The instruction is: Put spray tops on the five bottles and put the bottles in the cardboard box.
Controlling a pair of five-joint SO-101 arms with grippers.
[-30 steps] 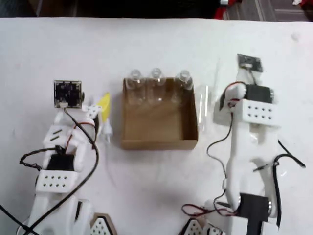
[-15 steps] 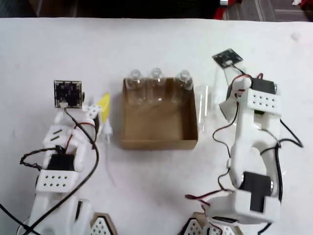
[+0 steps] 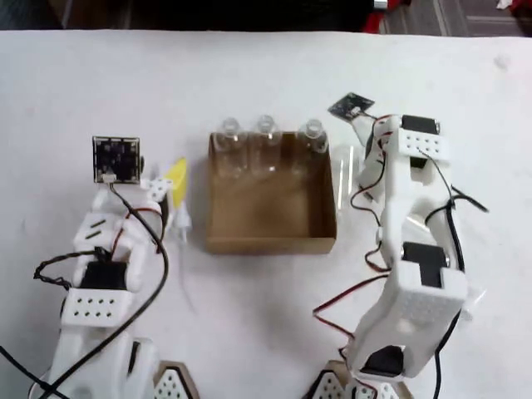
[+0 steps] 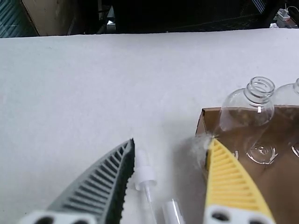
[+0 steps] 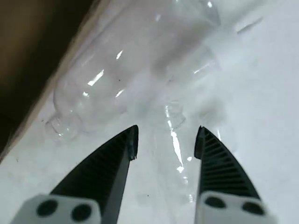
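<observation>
From above, the cardboard box [image 3: 270, 212] is sitting mid-surface, with three clear bottles [image 3: 266, 140] standing inside along its 12 o'clock wall. At its 9 o'clock, my left fingers [image 3: 176, 179] are hanging over a spray top [image 3: 184, 220]. At its 3 o'clock, my right arm [image 3: 399, 199] is leaning over two lying bottles [image 3: 345, 179] on the white surface [image 3: 249, 75].

At my left wrist, my left fingers [image 4: 229, 182] are standing spread, the spray top [image 4: 142, 170] lying between them, nearer the grey one.

At my right wrist, my right fingers [image 5: 112, 163] are standing spread above the lying bottles [image 5: 121, 70], one just beside the box wall.
</observation>
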